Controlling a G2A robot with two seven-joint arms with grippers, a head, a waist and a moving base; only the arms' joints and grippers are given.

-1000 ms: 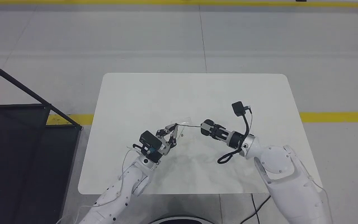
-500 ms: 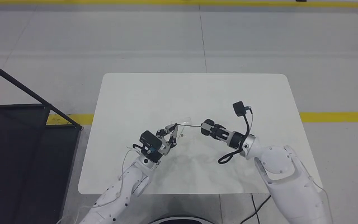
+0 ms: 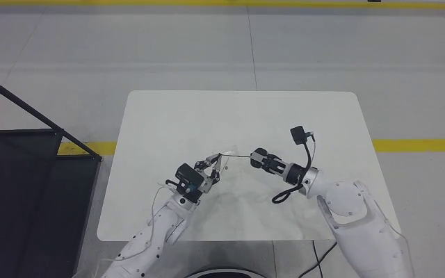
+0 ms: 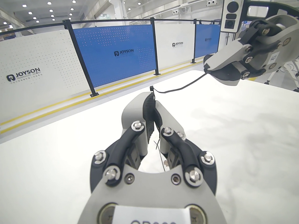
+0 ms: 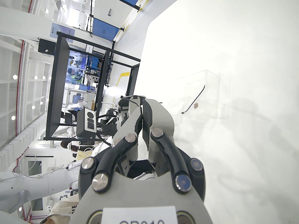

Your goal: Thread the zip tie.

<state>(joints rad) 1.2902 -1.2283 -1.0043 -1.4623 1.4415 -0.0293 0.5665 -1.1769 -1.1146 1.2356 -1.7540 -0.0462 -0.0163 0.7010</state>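
A thin black zip tie point(image 3: 235, 156) hangs in the air between my two grippers, above the middle of the white table point(image 3: 292, 118). My left gripper point(image 4: 151, 99) is shut on the zip tie point(image 4: 179, 88) just below its small head, and a loose end trails down between the fingers. The strap curves away to my right gripper point(image 4: 206, 67), which is shut on its other end. From above, my left gripper point(image 3: 217, 161) and right gripper point(image 3: 252, 158) face each other a short gap apart. My right gripper point(image 5: 141, 104) shows its fingers pressed together, hiding the strap.
A small clear plastic box point(image 5: 211, 80) lies on the table below the grippers, with another black zip tie point(image 5: 199, 96) inside. It is faint from above, the clear box point(image 3: 231, 148). A dark frame stands off the table's left side.
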